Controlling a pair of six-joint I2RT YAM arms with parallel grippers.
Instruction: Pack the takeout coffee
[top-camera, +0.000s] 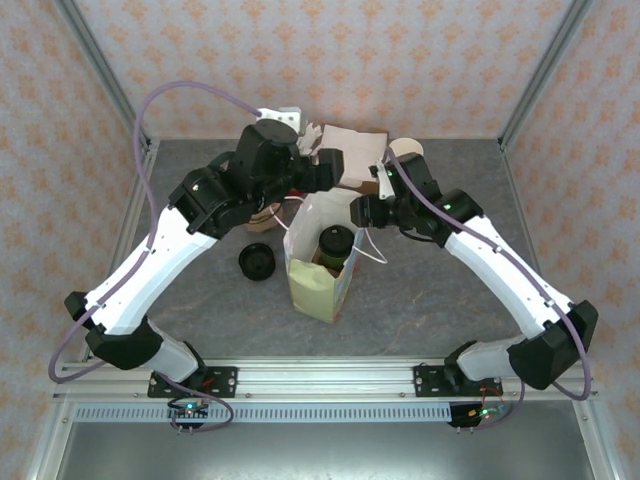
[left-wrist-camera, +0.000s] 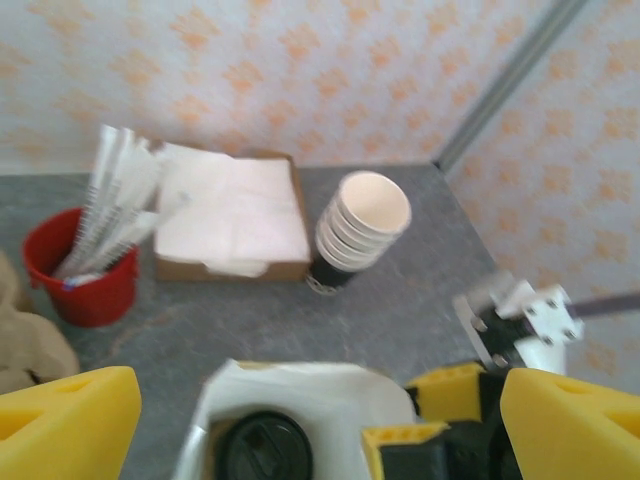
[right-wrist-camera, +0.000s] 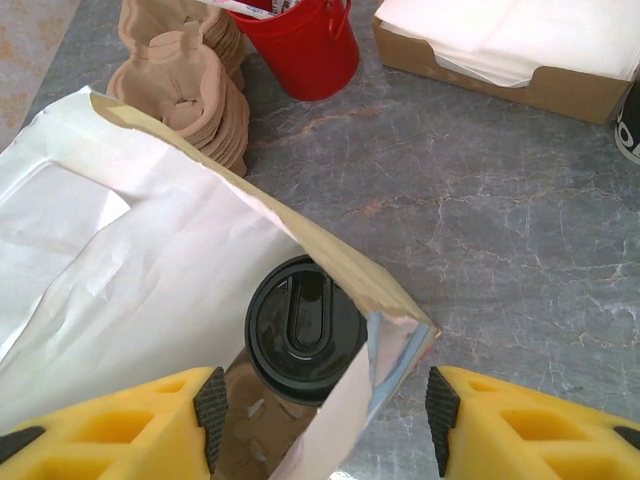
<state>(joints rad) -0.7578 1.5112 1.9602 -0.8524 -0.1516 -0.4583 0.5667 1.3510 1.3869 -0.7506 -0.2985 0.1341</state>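
1. The right gripper is open. Its yellow fingers stand apart on either side of the bag wall and neither touches it.
2. The coffee cup sits lidded and upright inside the paper bag. Its black lid and part of its body show, just below the bag rim.
3. In the right wrist view, one finger hangs over the bag mouth. The other is outside the bag wall, above the table.
4. The left gripper is wide open above the far edge of the bag and holds nothing.
5. Around the bag are a pile of cardboard carriers, a red bucket, a box of napkins, a stack of cups and some loose lids.
6. Hazards, as judged from this position:
   - The bag is light and neither gripper holds it. A finger catching the rim on withdrawal could tip the bag and spill the cup.
   - If the jaws close here, they would pinch the bag wall above the cup and could crush or lift the bag.
   - The two grippers are close together above the bag, so a careless move risks collision.
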